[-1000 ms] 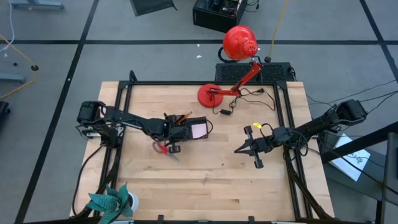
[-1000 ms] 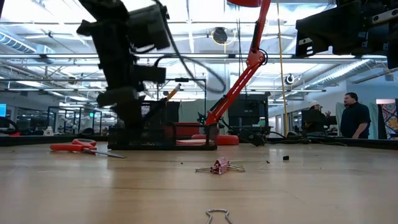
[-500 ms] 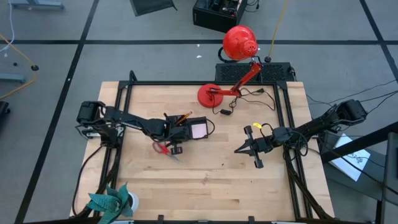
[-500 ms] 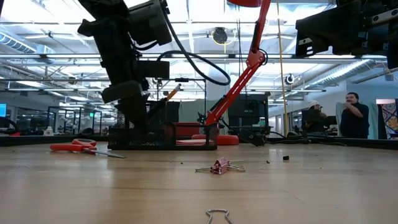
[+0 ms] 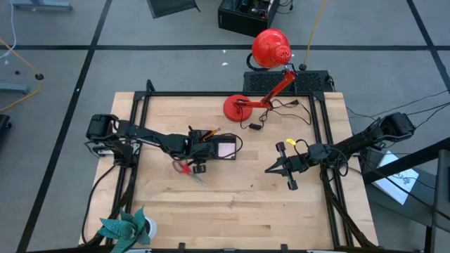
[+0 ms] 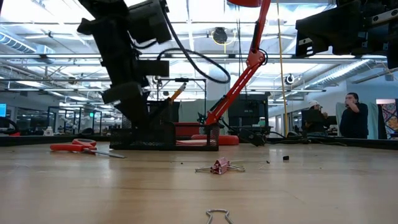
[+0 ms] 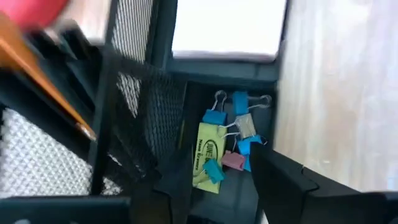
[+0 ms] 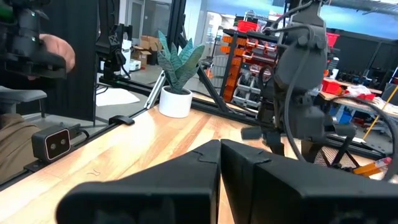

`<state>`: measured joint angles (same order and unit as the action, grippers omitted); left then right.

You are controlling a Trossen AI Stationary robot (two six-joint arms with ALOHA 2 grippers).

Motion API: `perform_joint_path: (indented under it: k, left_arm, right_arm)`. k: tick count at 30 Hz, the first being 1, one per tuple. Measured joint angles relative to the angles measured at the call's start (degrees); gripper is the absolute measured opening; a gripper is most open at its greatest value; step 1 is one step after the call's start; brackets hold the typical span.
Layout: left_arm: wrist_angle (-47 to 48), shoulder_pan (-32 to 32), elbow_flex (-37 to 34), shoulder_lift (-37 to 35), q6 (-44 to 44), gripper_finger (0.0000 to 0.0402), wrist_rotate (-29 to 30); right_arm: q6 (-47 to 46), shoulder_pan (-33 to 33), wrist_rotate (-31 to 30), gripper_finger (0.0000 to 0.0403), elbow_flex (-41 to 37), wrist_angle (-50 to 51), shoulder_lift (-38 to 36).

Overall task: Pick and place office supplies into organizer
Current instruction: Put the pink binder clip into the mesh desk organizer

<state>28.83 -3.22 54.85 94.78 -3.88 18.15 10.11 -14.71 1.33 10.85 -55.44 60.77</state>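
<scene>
Wooden worktop (image 5: 232,204) fills the centre of the high view. I see my left claw (image 5: 199,150) at centre frame, fingers parted and gripping nothing, poised over the black organizer (image 5: 214,145), whose clip compartment shows below it in the wrist view. One pink notepad (image 5: 225,148) and one orange pencil (image 5: 209,131) sit inside. One pair of red scissors (image 5: 184,167) lies just below. My right claw (image 5: 270,169), centre-right, is clenched empty.
</scene>
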Motion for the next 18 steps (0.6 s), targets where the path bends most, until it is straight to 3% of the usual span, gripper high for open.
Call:
perform_joint_path:
  k: [4,10,14,18]
  left_arm:
    - [1.4,-1.6,1.7,-2.2,1.2,0.0154,1.1]
    - [1.5,-6.2,4.2,-7.0,5.1,0.0133,8.1]
    - [-5.2,-12.5,3.8,-10.4,8.3,0.0087,6.5]
    - [-18.3,-20.1,1.5,-11.6,11.5,0.0019,0.5]
  right_arm:
    - [0.0,0.0,0.0,0.0004,0.0,0.0,0.0]
    - [0.0,0.0,0.0,0.0004,0.0,-0.5,0.0]
    - [-0.1,0.0,0.1,0.0004,0.0,-0.9,0.0]
    - [-0.7,0.0,0.2,0.0004,0.0,-0.7,0.0]
